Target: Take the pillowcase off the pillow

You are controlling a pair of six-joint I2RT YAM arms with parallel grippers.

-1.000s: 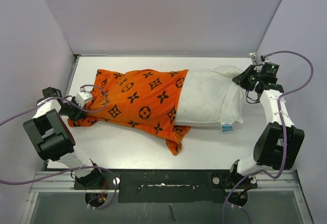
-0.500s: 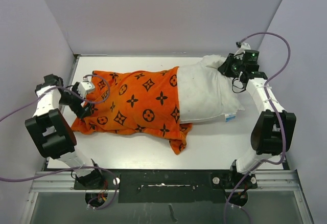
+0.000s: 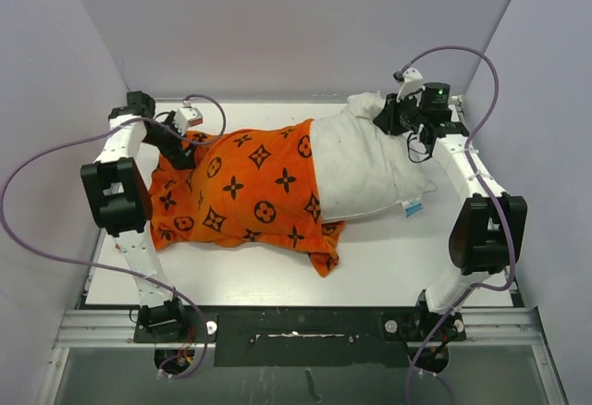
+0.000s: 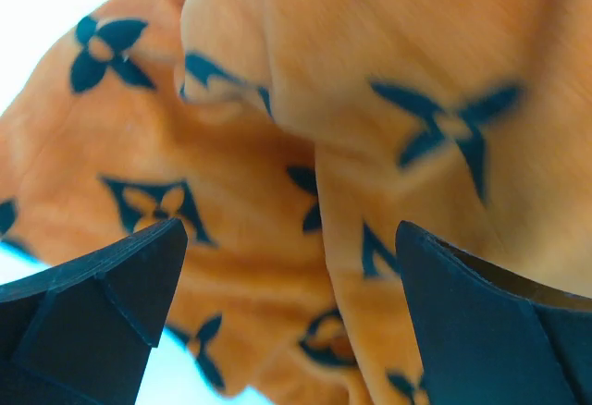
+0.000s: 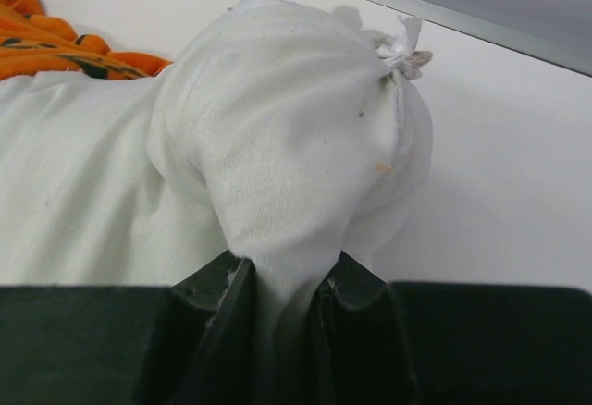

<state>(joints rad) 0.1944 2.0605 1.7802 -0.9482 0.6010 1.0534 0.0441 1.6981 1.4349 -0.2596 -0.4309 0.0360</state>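
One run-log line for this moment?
left fingers: open, at pillowcase | right fingers: pinching pillow corner | pillowcase: partly on pillow

No legible writing anywhere. Only black flower, diamond and circle motifs printed across the orange pillowcase (image 3: 250,192), none forming letters. Blue-and-white tag (image 3: 411,207) at the edge of the pillow (image 3: 368,166), too small to read.

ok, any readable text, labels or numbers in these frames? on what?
None can be read in any view.
On the tag at the near edge of the pillow: blue and white print, too small to read.
On the pillowcase: only black flower, diamond and circle shapes, no legible letters.
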